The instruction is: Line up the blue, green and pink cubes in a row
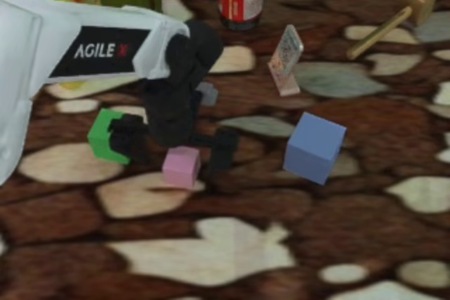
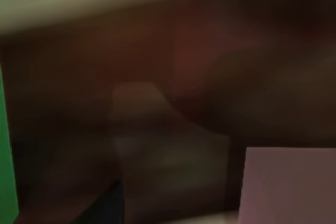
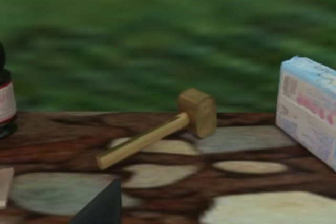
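Left tool (image 1: 174,147) low over bench (image 1: 246,258), fingers spread between green cube (image 1: 104,133) at 9 o'clock and pink cube (image 1: 181,167), blue cube (image 1: 314,147) at 3 o'clock, wrist view blurred, mallet (image 3: 157,129) sharper in right wrist view, right tool's fingertip just visible.

A white, boxy left arm (image 1: 42,40) is shown at the upper left of the top view. A black panel lettered "AGILE" in white and "X" in red is carried on it. Wrist housing and blocky fingers (image 1: 223,149) are matte black.
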